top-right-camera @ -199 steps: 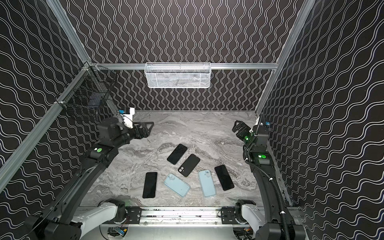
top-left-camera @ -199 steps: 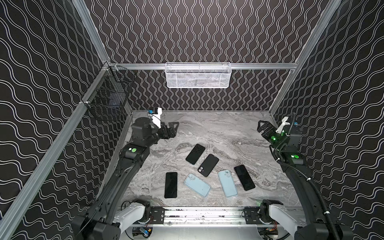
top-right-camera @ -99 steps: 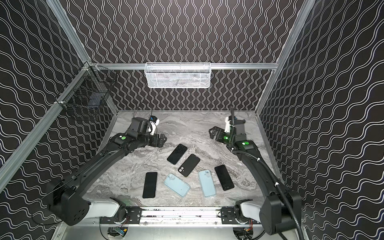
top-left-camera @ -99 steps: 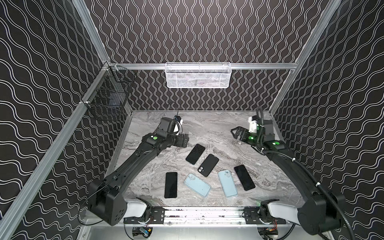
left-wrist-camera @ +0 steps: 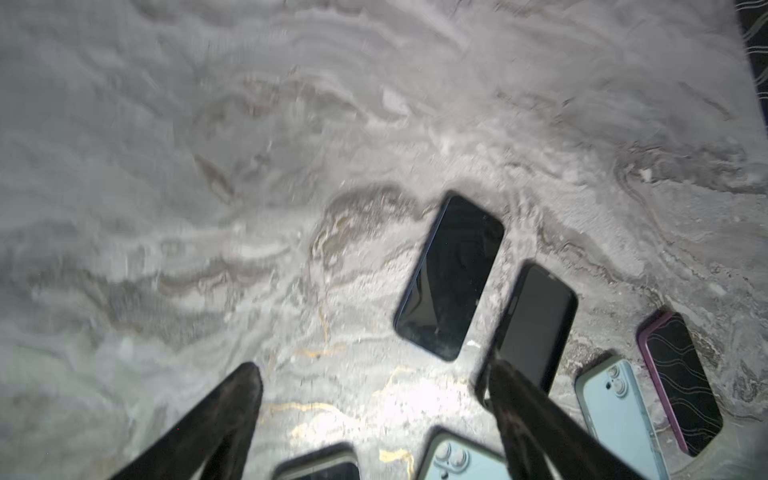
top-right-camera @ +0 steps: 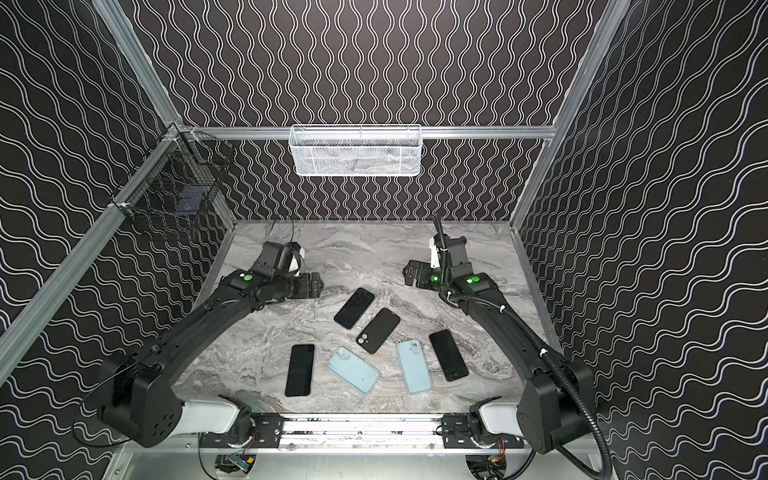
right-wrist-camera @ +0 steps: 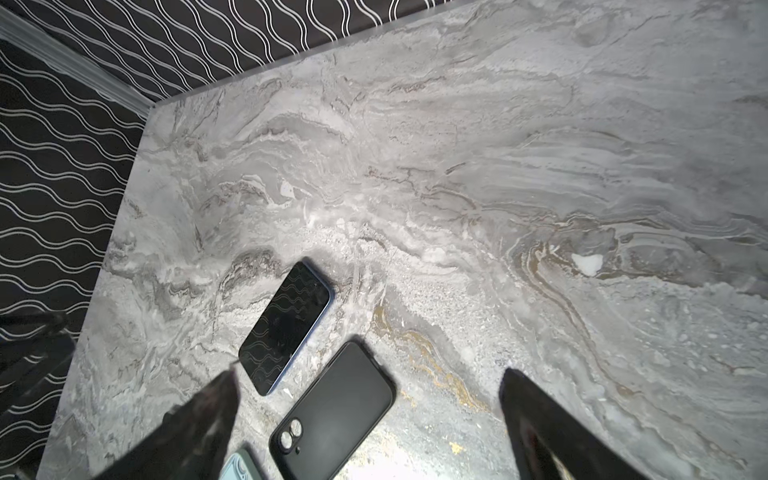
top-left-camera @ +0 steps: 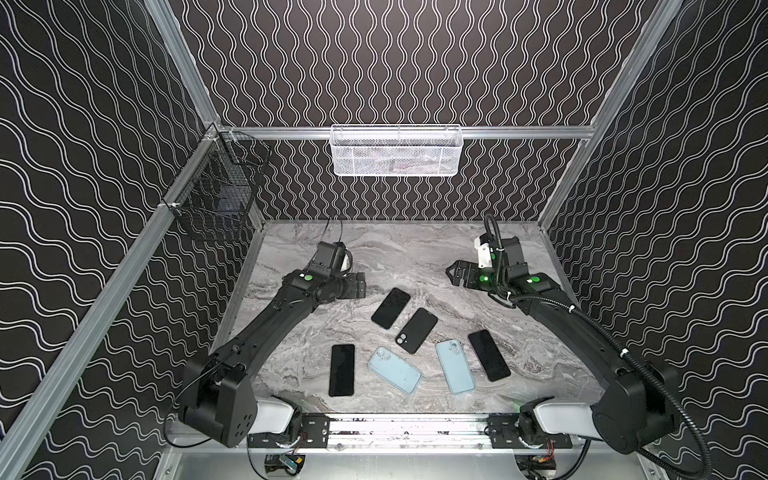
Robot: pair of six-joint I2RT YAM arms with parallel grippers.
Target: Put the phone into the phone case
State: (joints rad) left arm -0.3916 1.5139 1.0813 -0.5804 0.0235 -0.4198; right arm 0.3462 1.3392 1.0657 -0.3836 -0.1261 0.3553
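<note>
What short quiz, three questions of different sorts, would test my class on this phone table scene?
1. True or false: the left gripper is holding a phone.
2. How many light-blue items lie on the table?
3. The white mesh basket hangs on: A the back wall, B the left wall, C the right wall.
Key: 1 false, its jaws stand open and empty; 2 two; 3 A.

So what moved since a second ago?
The left tool and the right tool came down, and the right one swung in toward the middle, nearer the phones. Both are open and hold nothing. The phones and cases lie just where they were.
</note>
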